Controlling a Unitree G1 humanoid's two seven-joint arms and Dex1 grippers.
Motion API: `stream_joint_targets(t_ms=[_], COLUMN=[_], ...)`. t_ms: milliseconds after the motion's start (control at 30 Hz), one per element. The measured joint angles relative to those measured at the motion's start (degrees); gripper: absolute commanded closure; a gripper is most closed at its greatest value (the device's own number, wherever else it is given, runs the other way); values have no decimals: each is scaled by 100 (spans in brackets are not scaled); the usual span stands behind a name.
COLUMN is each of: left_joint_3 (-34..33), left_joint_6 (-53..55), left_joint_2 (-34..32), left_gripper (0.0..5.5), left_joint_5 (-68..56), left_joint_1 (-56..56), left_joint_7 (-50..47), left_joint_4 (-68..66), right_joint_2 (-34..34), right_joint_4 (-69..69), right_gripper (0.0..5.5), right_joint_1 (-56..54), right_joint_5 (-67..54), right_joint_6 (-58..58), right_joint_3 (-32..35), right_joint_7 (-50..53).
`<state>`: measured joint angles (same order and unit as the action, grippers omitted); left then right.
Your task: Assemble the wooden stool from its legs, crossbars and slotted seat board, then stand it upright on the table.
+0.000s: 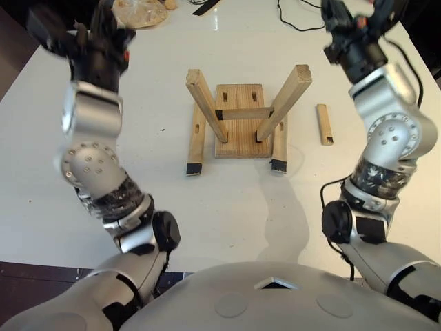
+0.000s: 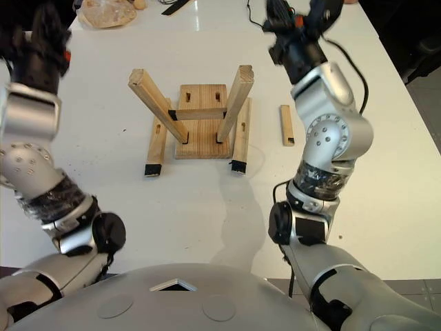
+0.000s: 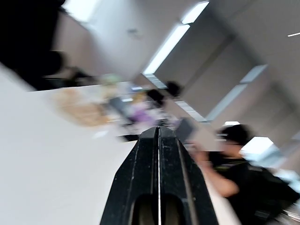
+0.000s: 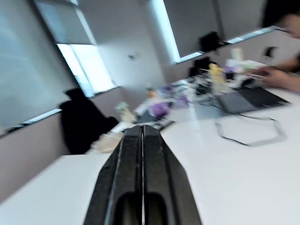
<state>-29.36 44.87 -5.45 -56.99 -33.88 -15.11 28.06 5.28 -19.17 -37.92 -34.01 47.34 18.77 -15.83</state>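
The slotted seat board (image 1: 240,138) lies flat in the middle of the white table. Two legs stand in it and lean outward, one on the left (image 1: 205,103) and one on the right (image 1: 286,100). A crossbar (image 1: 244,113) joins them. Two more legs lie flat on the table beside the board, at its left (image 1: 196,141) and right (image 1: 280,146). A loose crossbar (image 1: 324,124) lies further right. Both arms are raised high at the table's far corners, away from the wood. My left gripper (image 3: 158,136) and my right gripper (image 4: 142,133) are shut on nothing.
A crumpled plastic bag (image 1: 141,10) and black cables (image 1: 293,21) lie at the back of the table. Bare tabletop (image 1: 227,214) stretches between the stool parts and the front edge.
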Motion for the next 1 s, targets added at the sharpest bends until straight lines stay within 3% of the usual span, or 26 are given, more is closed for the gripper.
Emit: stream_joint_targets(t_ms=[167,367,467,667,1000], left_joint_3=[669,1117,1212,1706,2014], left_joint_6=[715,842,766,367,-94], left_joint_2=[-381,-516,-592,-600,-599], left_gripper=[550,550,550,550,550], left_joint_5=[-1748,-2196,-2180,-1546,-890], left_joint_1=[-515,-80,-57,651,906], left_joint_7=[-531,-1105,-1014,-245,333], left_joint_4=[423,101,-138,-385,-381], right_joint_2=[723,801,825,1226,1186], right_joint_4=[-599,-435,-237,26,41], right_gripper=[549,549,549,549,549], right_joint_1=[-273,-110,-96,613,700], right_joint_5=[-798,-816,-742,65,266], right_joint_6=[477,431,289,-264,-426], right_joint_3=[-343,-596,-710,-1594,-1788], right_joint_7=[-632,-440,-396,-528,-400])
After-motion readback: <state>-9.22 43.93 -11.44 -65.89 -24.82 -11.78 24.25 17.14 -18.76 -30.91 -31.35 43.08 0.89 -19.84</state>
